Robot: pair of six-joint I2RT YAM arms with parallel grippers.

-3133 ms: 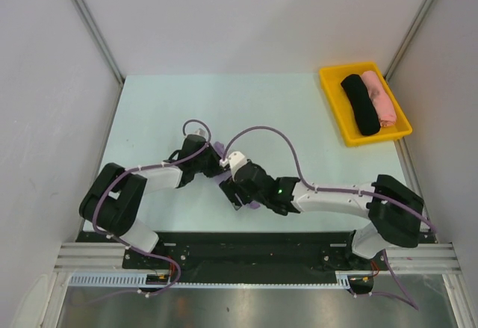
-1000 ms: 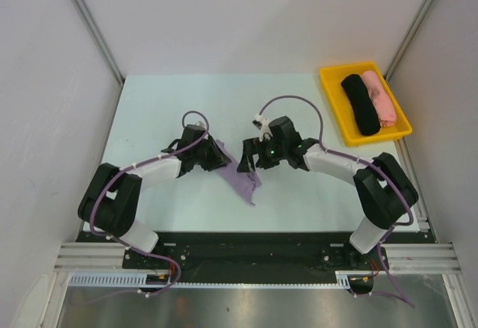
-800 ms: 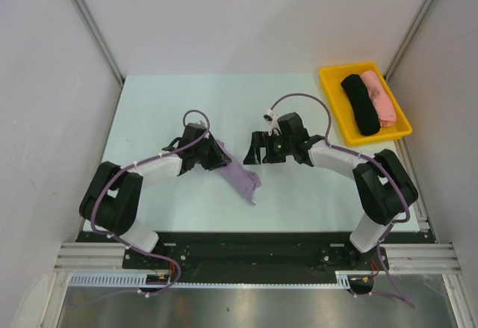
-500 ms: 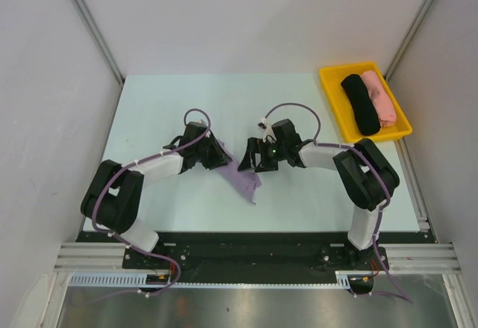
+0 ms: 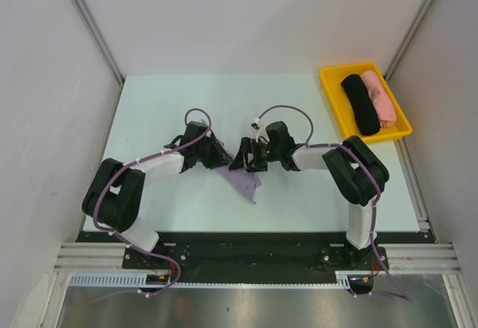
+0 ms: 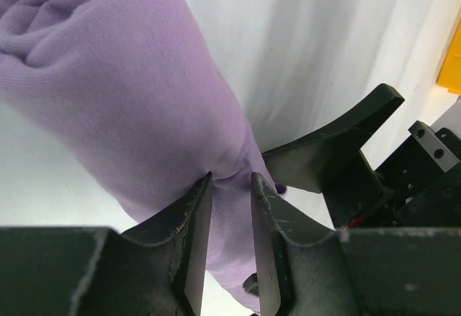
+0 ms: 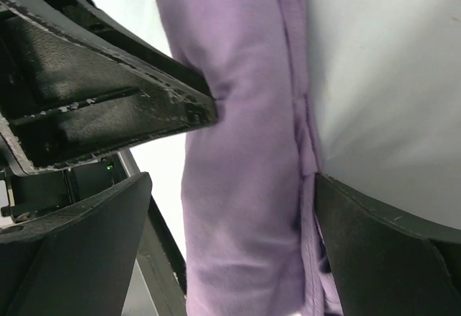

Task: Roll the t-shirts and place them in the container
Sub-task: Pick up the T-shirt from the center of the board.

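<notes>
Your left gripper [image 6: 230,178] pinches a fold of the lavender t-shirt [image 6: 122,93], its two fingers [image 6: 193,233] drawn narrow with cloth bunched between the tips. Your right gripper [image 7: 232,181] faces it from the other side with jaws spread wide, one finger [image 7: 79,247] on each flank of the rolled cloth and nothing clamped. You cannot tell whether its tips touch the fabric. Seen from above, the two grippers meet nose to nose near the middle of the table [image 5: 164,104]. The shirt is bundled between and under them, with a loose purple end trailing toward the near edge. In the left wrist view the garment lies as a thick, soft roll running up and away to the left. Well apart, at the far right corner, a yellow tray [image 5: 329,81] holds a black bundle [image 5: 360,105] and a pink bundle [image 5: 379,96] side by side, touching.
</notes>
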